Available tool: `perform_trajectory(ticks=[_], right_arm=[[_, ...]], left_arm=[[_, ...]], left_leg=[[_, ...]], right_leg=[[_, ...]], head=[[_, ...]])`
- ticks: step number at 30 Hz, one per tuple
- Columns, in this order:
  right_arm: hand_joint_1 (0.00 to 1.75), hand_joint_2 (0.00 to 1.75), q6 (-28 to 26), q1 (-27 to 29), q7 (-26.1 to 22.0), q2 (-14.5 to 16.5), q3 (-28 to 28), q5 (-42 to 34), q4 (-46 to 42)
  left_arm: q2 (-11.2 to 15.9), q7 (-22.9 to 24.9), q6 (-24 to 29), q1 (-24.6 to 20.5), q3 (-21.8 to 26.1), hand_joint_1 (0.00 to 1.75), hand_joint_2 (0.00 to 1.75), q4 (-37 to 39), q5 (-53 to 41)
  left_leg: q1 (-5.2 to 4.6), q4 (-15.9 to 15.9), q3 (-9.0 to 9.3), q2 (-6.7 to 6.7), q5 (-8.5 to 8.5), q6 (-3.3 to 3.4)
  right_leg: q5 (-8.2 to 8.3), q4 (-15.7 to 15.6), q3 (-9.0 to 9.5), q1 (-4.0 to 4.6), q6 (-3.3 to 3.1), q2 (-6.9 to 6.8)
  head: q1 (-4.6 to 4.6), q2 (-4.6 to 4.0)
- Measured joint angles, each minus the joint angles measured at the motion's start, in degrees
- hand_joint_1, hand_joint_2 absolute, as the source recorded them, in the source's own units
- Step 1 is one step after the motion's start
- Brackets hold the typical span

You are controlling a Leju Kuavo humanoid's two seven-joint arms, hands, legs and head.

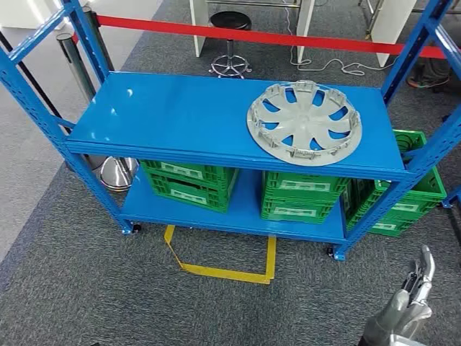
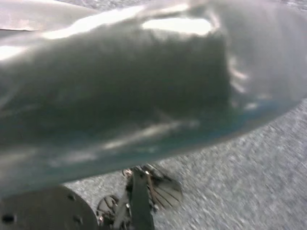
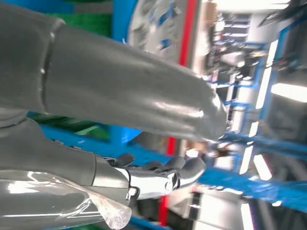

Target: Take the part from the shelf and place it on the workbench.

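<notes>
The part, a grey plastic wheel cover (image 1: pixel 305 122), lies flat on the right half of the blue shelf's top deck (image 1: pixel 173 115). My right hand (image 1: pixel 413 295) is at the bottom right, well short of the shelf and higher than the deck. Its fingers are stretched out and it holds nothing. In the right wrist view the hand (image 3: pixel 155 175) shows a thick thumb and straight silver fingers with dark tips, with the wheel cover (image 3: pixel 159 24) blurred beyond. In the left wrist view my left hand (image 2: pixel 126 96) is a blurred grey mass over grey carpet, and its fingers cannot be made out.
Green crates (image 1: pixel 190 184) (image 1: pixel 302 196) (image 1: pixel 402 205) stand on the lower deck. Blue uprights (image 1: pixel 413 43) frame the shelf ends. A red barrier tape (image 1: pixel 245 32), a stool (image 1: pixel 230 43) and a chrome post base (image 1: pixel 117 173) are behind. Yellow floor tape (image 1: pixel 228 272) marks the carpet in front.
</notes>
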Motion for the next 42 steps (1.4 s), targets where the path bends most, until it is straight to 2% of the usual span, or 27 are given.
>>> perform_trajectory(ticks=[2, 3, 4, 6, 7, 8, 9, 11, 12, 14, 16, 18, 19, 21, 22, 23, 24, 25, 27, 29, 33, 35, 37, 38, 39, 40, 42], right_arm=[[0.00, 0.00, -0.3, 0.5, -0.1, -0.1, 0.8, 0.7, -1.4], [0.00, 0.00, -0.5, 0.9, -0.1, -0.2, 1.5, 1.5, -2.7], [0.00, 0.00, -0.7, 1.2, -0.2, -0.3, 2.3, 2.0, -3.9], [0.00, 0.00, -0.8, 1.8, -0.3, -0.7, 3.5, 2.3, -5.4], [0.00, 0.00, -0.7, 2.1, -0.3, -1.0, 3.9, 2.1, -5.8], [0.00, 0.00, -0.6, 2.3, -0.3, -1.1, 4.3, 1.9, -6.1], [0.00, 0.00, -0.5, 2.4, -0.3, -1.2, 4.6, 1.7, -6.2], [0.00, 0.00, -0.3, 2.4, -0.3, -1.4, 5.1, 1.7, -6.4], [0.00, 0.00, -0.2, 2.5, -0.3, -1.5, 5.3, 1.7, -6.5], [0.00, 0.00, -0.1, 2.5, -0.3, -1.6, 5.6, 1.7, -6.7], [0.00, 0.00, -0.1, 2.7, -0.3, -1.7, 5.9, 1.7, -6.8], [0.00, 0.00, 0.0, 2.7, -0.2, -1.7, 6.2, 1.7, -7.0], [0.00, 0.00, 0.2, 2.8, -0.1, -1.7, 6.3, 1.6, -7.1], [0.00, 0.00, 0.6, 3.0, 0.1, -1.7, 6.5, 1.5, -7.1], [0.00, 0.00, 0.8, 3.1, 0.2, -1.7, 6.5, 1.4, -7.1], [0.00, 0.00, 1.0, 3.3, 0.2, -1.7, 6.5, 1.3, -7.1], [0.00, 0.00, 1.1, 3.5, 0.2, -1.8, 6.5, 1.3, -7.1], [0.00, 0.00, 1.2, 3.6, 0.2, -1.8, 6.5, 1.3, -7.1], [0.00, 0.00, 1.5, 3.6, 0.4, -1.9, 6.5, 1.3, -7.1], [0.00, 0.00, 1.9, 3.5, 0.6, -2.1, 6.5, 1.4, -7.1], [0.00, 0.00, 2.8, 3.3, 1.4, -2.4, 6.4, 1.0, -7.1], [0.00, 0.00, 3.0, 3.2, 1.6, -2.6, 6.4, 1.0, -7.0], [0.00, 0.00, 3.1, 3.2, 1.7, -2.8, 6.4, 1.0, -6.9], [0.00, 0.00, 3.1, 3.2, 1.7, -2.9, 6.3, 1.0, -6.8], [0.00, 0.00, 3.1, 3.2, 1.7, -3.0, 6.3, 0.9, -6.7], [0.00, 0.00, 3.1, 3.2, 1.7, -3.0, 6.3, 0.9, -6.6], [0.00, 0.00, 3.1, 3.2, 1.7, -3.1, 6.3, 0.9, -6.6]], left_arm=[[0.0, 0.3, 0.1, 0.1, -0.1, 0.00, 0.00, 0.0, -0.7], [0.0, 0.5, 0.2, 0.1, -0.1, 0.00, 0.00, 0.1, -1.3], [-0.1, 0.7, 0.1, 0.1, -0.3, 0.00, 0.00, 0.1, -2.1], [-0.2, 1.0, -0.2, 0.0, -0.6, 0.00, 0.00, 0.1, -3.7], [-0.2, 1.1, -0.4, 0.0, -0.8, 0.00, 0.00, 0.1, -4.3], [-0.2, 1.2, -0.5, 0.0, -1.0, 0.00, 0.00, 0.1, -4.8], [-0.2, 1.2, -0.6, 0.0, -1.1, 0.00, 0.00, 0.1, -5.1], [-0.3, 1.3, -0.7, 0.0, -1.3, 0.00, 0.00, 0.1, -5.5], [-0.3, 1.4, -0.7, 0.0, -1.3, 0.00, 0.00, 0.2, -5.5], [-0.4, 1.4, -0.8, -0.1, -1.4, 0.00, 0.00, 0.3, -5.7], [-0.4, 1.4, -0.8, -0.1, -1.5, 0.00, 0.00, 0.4, -5.7], [-0.4, 1.5, -0.7, -0.2, -1.6, 0.00, 0.00, 0.4, -5.8], [-0.4, 1.7, -0.7, -0.3, -1.6, 0.00, 0.00, 0.5, -5.9], [-0.4, 2.2, -0.6, -0.3, -1.6, 0.00, 0.00, 0.6, -6.1], [-0.4, 2.5, -0.6, -0.2, -1.7, 0.00, 0.00, 0.6, -6.1], [-0.3, 2.7, -0.6, -0.1, -1.7, 0.00, 0.00, 0.7, -6.2], [-0.3, 2.9, -0.6, -0.1, -1.8, 0.00, 0.00, 0.7, -6.3], [-0.3, 3.1, -0.6, -0.1, -1.8, 0.00, 0.00, 0.8, -6.4], [-0.1, 3.4, -0.7, -0.2, -2.0, 0.00, 0.00, 0.8, -6.6], [0.0, 3.5, -1.2, -0.4, -2.3, 0.00, 0.00, 0.8, -6.9], [0.0, 2.8, -1.8, -0.5, -2.6, 0.00, 0.00, 0.9, -7.2], [0.0, 2.5, -1.8, -0.6, -2.6, 0.00, 0.00, 0.9, -7.2], [0.0, 2.3, -1.8, -0.7, -2.6, 0.00, 0.00, 0.9, -7.2], [0.0, 2.3, -1.8, -0.7, -2.6, 0.00, 0.00, 0.9, -7.2], [0.0, 2.3, -1.8, -0.7, -2.6, 0.00, 0.00, 0.9, -7.2], [0.0, 2.3, -1.8, -0.7, -2.6, 0.00, 0.00, 0.9, -7.2], [0.0, 2.3, -1.8, -0.7, -2.6, 0.00, 0.00, 0.9, -7.2]], left_leg=[[0.19, -0.4, 0.15, 0.05, 0.26, 0.40], [0.28, -0.6, 0.21, 0.08, 0.40, 0.74], [0.34, -0.8, 0.26, 0.11, 0.50, 1.03], [0.20, -0.8, 0.22, 0.15, 0.45, 1.35], [0.13, -0.8, 0.25, 0.18, 0.42, 1.42], [0.06, -0.8, 0.31, 0.19, 0.39, 1.47], [0.02, -0.8, 0.42, 0.18, 0.35, 1.49], [-0.01, -0.8, 0.72, 0.15, 0.19, 1.38], [-0.14, -0.7, 0.77, 0.12, 0.04, 1.18], [-0.25, -0.5, 0.67, 0.13, -0.07, 0.59], [-0.18, -0.5, 0.61, 0.15, -0.07, -0.06], [-0.07, 0.9, 0.12, 0.15, -1.12, -0.70], [0.01, 3.2, -0.86, 0.14, -2.43, -1.01], [0.15, 10.3, -4.24, 0.14, -5.68, -1.46], [0.22, 13.4, -5.81, 0.14, -6.64, -1.61], [0.29, 14.9, -6.72, 0.14, -6.60, -1.70], [0.36, 14.3, -6.63, 0.14, -5.40, -1.72], [0.45, 11.7, -5.59, 0.14, -3.33, -1.68], [0.48, 4.4, -2.41, 0.14, 0.35, -1.51], [0.32, 0.6, -0.65, 0.11, 0.97, -1.01], [0.27, -0.2, -0.25, 0.05, 0.55, 0.50], [0.33, -0.5, -0.09, 0.10, 0.50, 1.15], [0.17, -0.4, 0.00, 0.16, 0.25, 1.56], [0.09, -0.4, 0.14, 0.16, 0.09, 1.68], [0.03, -0.4, 0.39, 0.13, -0.10, 1.72], [0.00, -0.4, 0.76, 0.08, -0.35, 1.69], [-0.12, -0.4, 1.60, -0.02, -1.03, 1.35]], right_leg=[[-0.59, 0.6, -0.43, -0.09, 0.26, -0.02], [-1.54, 1.9, -1.12, -0.11, 0.48, -0.03], [-3.07, 4.5, -2.42, -0.14, 0.63, -0.05], [-6.49, 12.2, -6.04, -0.08, 0.84, -0.06], [-7.33, 15.1, -7.50, -0.08, 0.91, -0.06], [-7.09, 16.1, -8.08, -0.07, 0.92, -0.06], [-5.74, 14.8, -7.49, -0.06, 0.85, -0.07], [-1.79, 7.5, -3.99, 0.02, 0.42, -0.14], [-0.53, 3.8, -2.13, 0.11, 0.14, -0.18], [0.06, 0.1, -0.19, 0.36, -0.35, -0.19], [0.09, -0.2, 0.09, 0.42, -0.77, -0.09], [0.26, -0.6, 0.34, 0.21, -1.25, -0.16], [0.29, -0.7, 0.51, 0.08, -1.49, -0.26], [0.11, -0.7, 0.67, 0.06, -1.79, -0.38], [0.02, -0.7, 0.75, 0.06, -1.88, -0.38], [-0.09, -0.7, 0.88, 0.06, -1.93, -0.35], [-0.22, -0.7, 1.08, 0.05, -1.93, -0.29], [-0.37, -0.7, 1.36, 0.03, -1.86, -0.22], [-0.85, -0.7, 1.69, 0.13, -1.44, -0.12], [-1.27, -0.6, 1.57, 0.32, -0.74, -0.09], [-2.28, 0.2, 1.35, 0.21, 0.51, -0.16], [-5.12, 5.5, -1.29, 0.16, 0.83, -0.16], [-8.17, 13.3, -5.79, 0.16, 0.97, -0.15], [-8.47, 15.7, -7.42, 0.17, 0.97, -0.15], [-7.39, 15.8, -7.92, 0.17, 0.91, -0.16], [-5.22, 13.5, -7.26, 0.18, 0.77, -0.16], [-0.60, 5.8, -4.12, 0.31, 0.34, -0.21]], head=[[0.03, 0.00], [0.13, 0.00], [0.19, 0.00], [0.33, 0.00], [0.33, 0.00], [0.34, 0.00], [0.34, 0.00], [0.36, 0.00], [0.35, 0.00], [0.29, 0.00], [0.25, 0.00], [0.14, 0.00], [0.06, 0.00], [-0.05, 0.00], [-0.04, 0.00], [-0.04, 0.00], [-0.05, 0.00], [-0.05, 0.00], [-0.05, 0.00], [0.00, 0.01], [0.29, 0.00], [0.59, 0.00], [0.74, 0.00], [0.72, 0.00], [0.73, 0.00], [0.73, 0.00], [0.75, 0.00]])
